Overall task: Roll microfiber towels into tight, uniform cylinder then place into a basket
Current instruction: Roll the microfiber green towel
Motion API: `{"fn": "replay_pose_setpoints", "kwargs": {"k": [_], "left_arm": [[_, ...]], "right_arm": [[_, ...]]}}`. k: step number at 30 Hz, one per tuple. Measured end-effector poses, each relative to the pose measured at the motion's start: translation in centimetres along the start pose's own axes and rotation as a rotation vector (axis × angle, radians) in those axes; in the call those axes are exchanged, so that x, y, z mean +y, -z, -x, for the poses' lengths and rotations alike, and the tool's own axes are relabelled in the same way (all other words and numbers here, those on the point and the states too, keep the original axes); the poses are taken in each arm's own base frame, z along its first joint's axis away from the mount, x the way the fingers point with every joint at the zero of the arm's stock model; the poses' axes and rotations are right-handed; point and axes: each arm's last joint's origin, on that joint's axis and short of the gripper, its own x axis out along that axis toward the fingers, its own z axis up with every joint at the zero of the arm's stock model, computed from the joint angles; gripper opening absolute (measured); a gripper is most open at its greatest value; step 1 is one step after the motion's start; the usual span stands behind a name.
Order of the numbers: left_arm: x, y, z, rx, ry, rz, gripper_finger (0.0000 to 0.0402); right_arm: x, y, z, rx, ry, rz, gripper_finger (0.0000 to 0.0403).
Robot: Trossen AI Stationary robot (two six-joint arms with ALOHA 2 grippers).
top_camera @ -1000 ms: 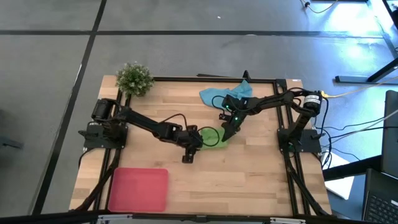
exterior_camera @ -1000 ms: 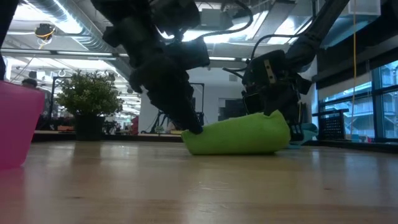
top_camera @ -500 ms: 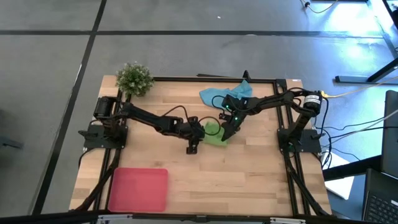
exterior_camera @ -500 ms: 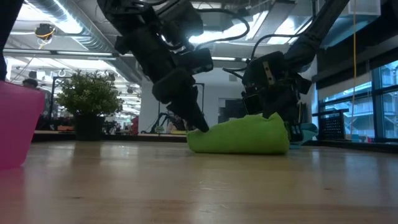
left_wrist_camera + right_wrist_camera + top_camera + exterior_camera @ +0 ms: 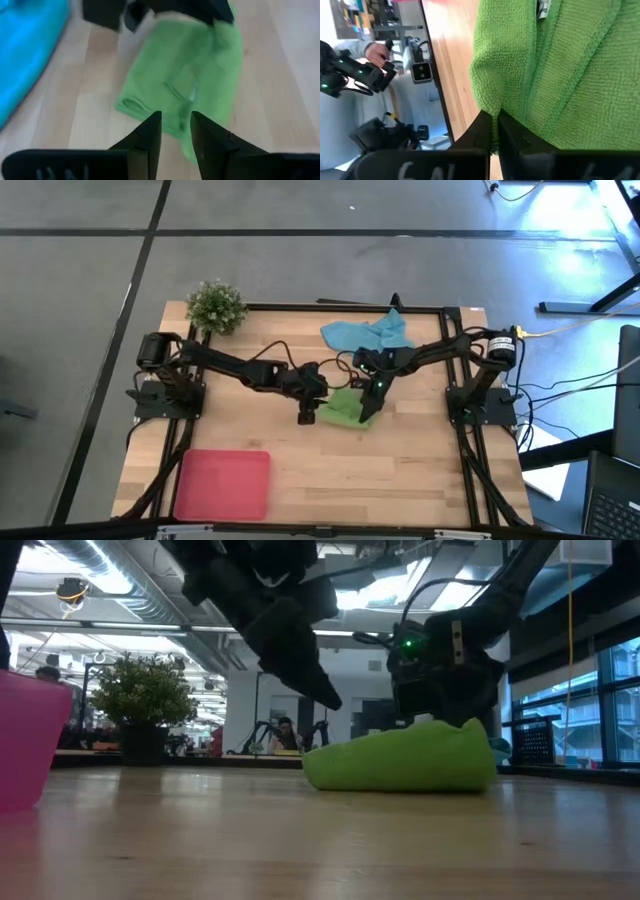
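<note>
Cloth first: the green towel [image 5: 342, 409] lies bunched in a loose, lumpy fold near the middle of the bench [image 5: 400, 470], not rolled into a cylinder. In the low view it [image 5: 400, 762] rests flat on the wood as a low mound, higher at one end.

The right gripper [image 5: 368, 416] is down at the towel's edge on the right arm's side. Its wrist view shows the two fingers [image 5: 512, 134] pressed together on a fold of the green towel [image 5: 555, 75], so it is pinching the cloth.

The left gripper [image 5: 309, 414] sits just beside the towel's opposite edge. In the low view it [image 5: 325, 695] hangs above the towel's low end, clear of the cloth. Its wrist view shows the fingers [image 5: 150, 132] a narrow gap apart with nothing between them, pointing at the green towel [image 5: 185, 90] beyond.

The blue towel [image 5: 368, 335] lies crumpled at the far edge of the bench, apart from the green one. The basket [image 5: 223, 484] sits at the near left corner, well apart from both towels, with nothing in it. A plant [image 5: 215, 305] stands at the far left corner.
</note>
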Motion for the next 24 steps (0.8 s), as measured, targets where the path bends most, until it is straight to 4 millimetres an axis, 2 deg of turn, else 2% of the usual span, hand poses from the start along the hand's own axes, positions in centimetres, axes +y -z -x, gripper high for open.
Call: {"fn": "replay_pose_setpoints", "kwargs": {"k": [7,14,18,24], "left_arm": [[0.0,0.9,-1.8,0.022,0.11,-0.039,0.0096],[-1.3,0.7,-1.3,0.015,0.272,-0.06,0.0096],[-2.7,0.9,-1.5,0.018,0.407,-0.083,0.0096],[-3.8,2.2,-3.2,0.08,0.387,-0.117,0.0096]], "right_arm": [[0.8,0.4,-1.3,0.029,0.006,0.052,0.0013],[1.0,0.5,-1.6,0.033,0.016,0.062,0.0013],[1.0,0.4,-1.5,0.025,0.018,0.065,0.0013],[1.0,0.3,-1.5,0.019,0.016,0.067,0.0013]]}}
